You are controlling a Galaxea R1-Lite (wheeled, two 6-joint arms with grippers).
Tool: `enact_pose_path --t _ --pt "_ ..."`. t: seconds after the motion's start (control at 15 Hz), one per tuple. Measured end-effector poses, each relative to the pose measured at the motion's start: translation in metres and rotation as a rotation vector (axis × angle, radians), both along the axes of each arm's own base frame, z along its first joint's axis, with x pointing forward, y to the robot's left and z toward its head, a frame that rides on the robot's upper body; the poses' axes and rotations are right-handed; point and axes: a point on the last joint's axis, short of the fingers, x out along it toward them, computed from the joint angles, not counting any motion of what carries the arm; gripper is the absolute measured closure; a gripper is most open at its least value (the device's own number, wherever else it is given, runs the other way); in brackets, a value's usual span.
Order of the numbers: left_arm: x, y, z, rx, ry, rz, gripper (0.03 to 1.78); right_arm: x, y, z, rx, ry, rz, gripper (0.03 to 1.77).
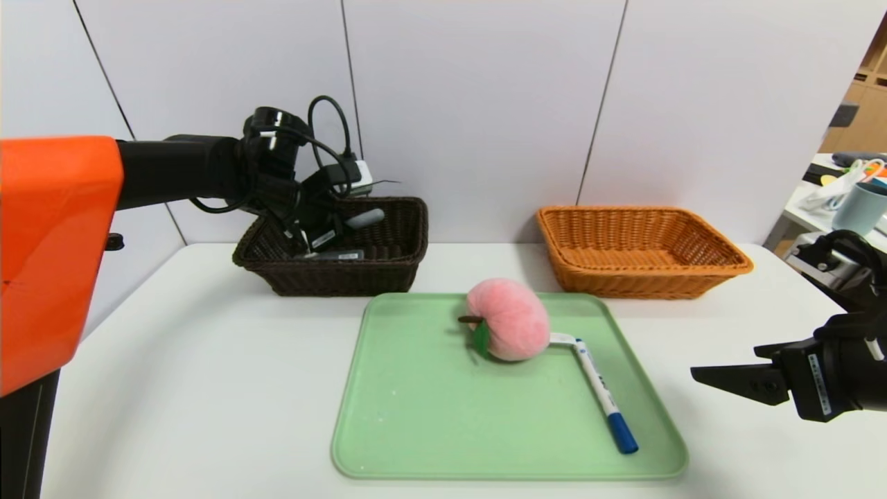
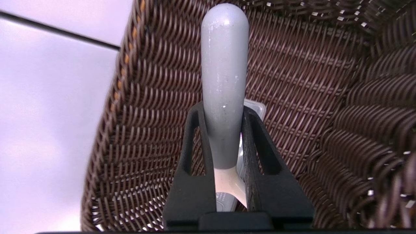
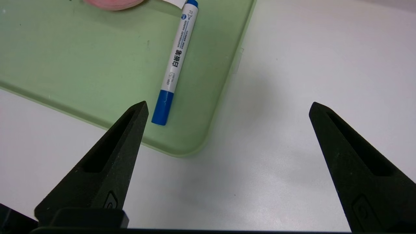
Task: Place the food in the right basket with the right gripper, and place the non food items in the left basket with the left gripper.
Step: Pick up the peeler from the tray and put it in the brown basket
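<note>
My left gripper (image 1: 324,234) (image 2: 222,109) is inside the dark brown left basket (image 1: 388,272) (image 2: 156,97), shut on the grey handle of the white peeler (image 1: 363,219) (image 2: 224,65). A dark grey case (image 1: 341,255) lies on the basket floor beneath it. The pink plush peach (image 1: 511,326) (image 3: 112,3) sits on the green tray (image 1: 416,416) (image 3: 81,65), with the white marker with a blue cap (image 1: 601,388) (image 3: 177,61) beside it. The orange-tan right basket (image 1: 637,270) holds nothing I can see. My right gripper (image 1: 721,380) (image 3: 227,107) hovers open over the table, right of the tray.
The white wall rises just behind both baskets. A side desk with a mug (image 1: 859,208) and clutter stands at the far right. Bare tabletop (image 1: 173,374) lies left of the tray and around its front right corner (image 3: 276,146).
</note>
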Motion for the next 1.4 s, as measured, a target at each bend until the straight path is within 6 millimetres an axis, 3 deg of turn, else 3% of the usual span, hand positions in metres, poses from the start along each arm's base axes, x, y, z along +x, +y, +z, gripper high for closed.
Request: enact_pose_path --t 0.33,0.67,1.0,1.4 --pt "0.004 -0.001 -0.005 -0.012 0.008 0.010 0.89 0.000 0.000 0.000 0.000 0.000 -0.001 0.09" --pt "-0.009 -0.004 0.014 -0.081 0.026 0.047 0.52 0.001 0.000 0.001 0.002 -0.009 0.000 0.09" --pt "-0.051 -0.032 0.043 -0.207 0.165 0.082 0.33 0.003 0.001 0.006 0.008 -0.057 0.001 0.09" --pt "-0.116 -0.067 0.059 -0.333 0.362 0.112 0.21 0.001 0.000 0.008 0.009 -0.065 -0.005 0.09"
